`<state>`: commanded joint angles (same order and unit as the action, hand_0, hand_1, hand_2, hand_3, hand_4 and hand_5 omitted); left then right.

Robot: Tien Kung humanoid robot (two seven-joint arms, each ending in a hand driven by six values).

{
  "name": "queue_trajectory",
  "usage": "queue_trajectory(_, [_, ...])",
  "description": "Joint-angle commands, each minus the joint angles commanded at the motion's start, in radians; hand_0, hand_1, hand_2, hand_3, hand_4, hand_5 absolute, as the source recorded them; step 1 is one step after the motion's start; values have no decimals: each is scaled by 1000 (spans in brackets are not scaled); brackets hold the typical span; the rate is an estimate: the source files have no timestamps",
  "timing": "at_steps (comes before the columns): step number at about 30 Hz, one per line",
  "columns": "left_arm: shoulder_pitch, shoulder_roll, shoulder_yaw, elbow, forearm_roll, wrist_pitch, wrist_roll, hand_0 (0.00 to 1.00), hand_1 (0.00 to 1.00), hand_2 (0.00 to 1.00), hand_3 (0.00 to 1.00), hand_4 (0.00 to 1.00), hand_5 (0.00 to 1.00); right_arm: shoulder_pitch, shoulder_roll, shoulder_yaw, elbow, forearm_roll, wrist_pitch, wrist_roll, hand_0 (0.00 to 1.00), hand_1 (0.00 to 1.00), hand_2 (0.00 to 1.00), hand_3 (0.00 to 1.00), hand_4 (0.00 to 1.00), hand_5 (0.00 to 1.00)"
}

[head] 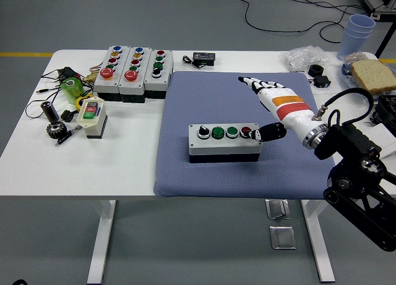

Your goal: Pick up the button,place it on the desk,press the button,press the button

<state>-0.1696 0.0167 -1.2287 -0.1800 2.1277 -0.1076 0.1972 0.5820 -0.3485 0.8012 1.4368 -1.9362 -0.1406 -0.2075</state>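
Blue padded mat [185, 167] covers the middle of the white surface [80, 167], and on it lies the grey button box [224, 143], a long unit with a black base and four controls in a row on top: a black-and-white knob at the far left end, two green buttons, and a red button [245, 131] nearest the right hand [278, 109]. That white hand, banded in orange and red, hangs just off the box's right end, fingers extended and grasping nothing; its dark thumb [267, 132] points toward the red button, its tip at or very near it, though contact cannot be judged. The other fingers [257, 84] reach up and away over bare mat beyond the box. Well to the left of the hand, off the mat, stand three more grey button boxes [133, 72] side by side, with a small cream switch box [91, 115] nearer the front edge. Behind the hand, near the right rim, sit stacked blue cups [357, 33] and a slice of bread [373, 75]
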Motion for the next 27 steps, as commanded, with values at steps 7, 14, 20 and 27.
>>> queue_trajectory(7, [1,-1,1,0,1,2,0,650,635,633,552,323,856,-30,-18,-15,5,21,3,25,221,14,269,725,775,250])
queue_trajectory(14, [4,-3,1,0,4,3,-1,649,635,633,551,323,857,-37,-19,-16,7,5,28,6,163,2,192,701,781,312])
queue_trajectory(20, [8,-4,2,0,7,2,-2,650,634,633,552,323,857,-44,-22,-19,0,1,58,-6,162,2,189,699,791,339])
queue_trajectory(27, [10,-4,6,0,8,1,-4,651,635,633,550,324,857,-52,-22,-32,-3,3,73,-7,163,2,188,699,800,363])
